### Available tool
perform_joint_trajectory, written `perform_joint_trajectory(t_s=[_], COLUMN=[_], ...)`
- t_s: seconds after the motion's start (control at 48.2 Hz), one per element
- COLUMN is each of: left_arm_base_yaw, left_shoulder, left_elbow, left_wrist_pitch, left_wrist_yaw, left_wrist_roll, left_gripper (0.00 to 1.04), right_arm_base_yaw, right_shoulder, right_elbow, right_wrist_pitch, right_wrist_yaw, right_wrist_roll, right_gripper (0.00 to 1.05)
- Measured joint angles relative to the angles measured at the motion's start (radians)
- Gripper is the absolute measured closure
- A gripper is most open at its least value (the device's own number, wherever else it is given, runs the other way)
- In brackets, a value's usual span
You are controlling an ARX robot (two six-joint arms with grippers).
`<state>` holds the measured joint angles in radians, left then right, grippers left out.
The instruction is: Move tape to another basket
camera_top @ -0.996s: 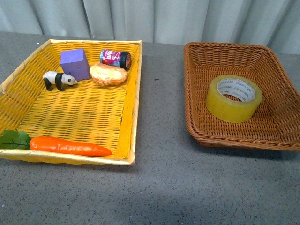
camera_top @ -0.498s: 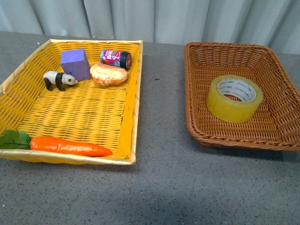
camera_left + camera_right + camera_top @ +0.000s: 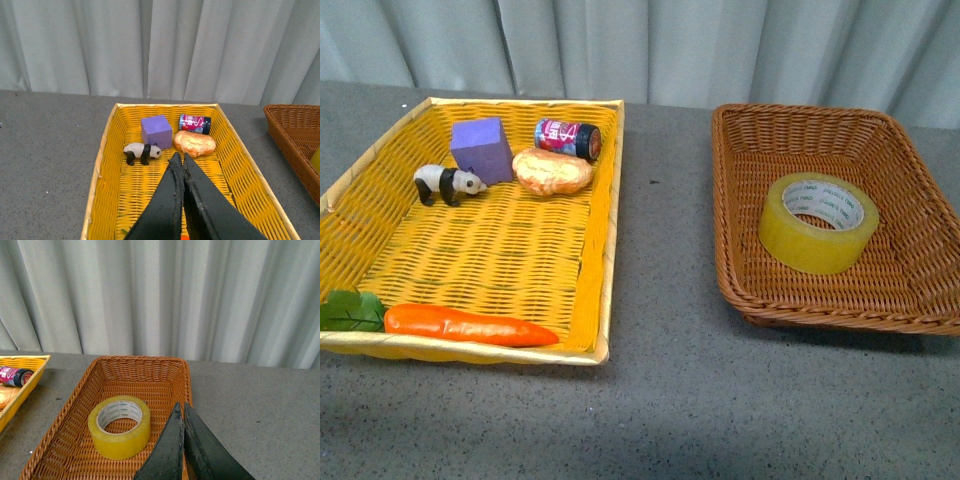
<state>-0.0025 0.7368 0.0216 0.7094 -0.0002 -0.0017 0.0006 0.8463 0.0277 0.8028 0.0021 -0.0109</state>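
Observation:
The yellowish tape roll (image 3: 818, 223) with a white printed core lies flat inside the brown wicker basket (image 3: 740, 270) on the right; both also show in the right wrist view, the tape (image 3: 119, 426) in the basket (image 3: 140, 375). My right gripper (image 3: 180, 407) is shut and empty, held above the basket's near-right side, apart from the tape. My left gripper (image 3: 179, 157) is shut and empty above the shallow yellow tray (image 3: 107, 165). Neither arm shows in the front view.
The yellow tray (image 3: 605, 230) on the left holds a purple cube (image 3: 481, 149), a toy panda (image 3: 446, 183), a bread roll (image 3: 552, 171), a small can (image 3: 568, 136) and a carrot (image 3: 470, 325) with leaves. Grey tabletop lies between tray and basket. Curtains hang behind.
The whole front view has shifted slightly downward in the picture; the objects keep their places relative to each other. Nothing was grasped or released.

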Motion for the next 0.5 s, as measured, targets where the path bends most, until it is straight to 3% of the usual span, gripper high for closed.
perform_joint_trajectory(t_s=[0.498], left_arm_base_yaw=[0.000], left_shoulder=[-0.271], left_elbow=[-0.001], left_wrist_pitch=[-0.247], left_wrist_yaw=[0.000], left_wrist_roll=[0.000], left_gripper=[1.01], right_arm_base_yaw=[0.000], right_shoulder=[-0.297], right_elbow=[-0.023], right_wrist_pitch=[-0.263], right_wrist_yaw=[0.000], right_wrist_roll=[0.000], right_gripper=[1.04])
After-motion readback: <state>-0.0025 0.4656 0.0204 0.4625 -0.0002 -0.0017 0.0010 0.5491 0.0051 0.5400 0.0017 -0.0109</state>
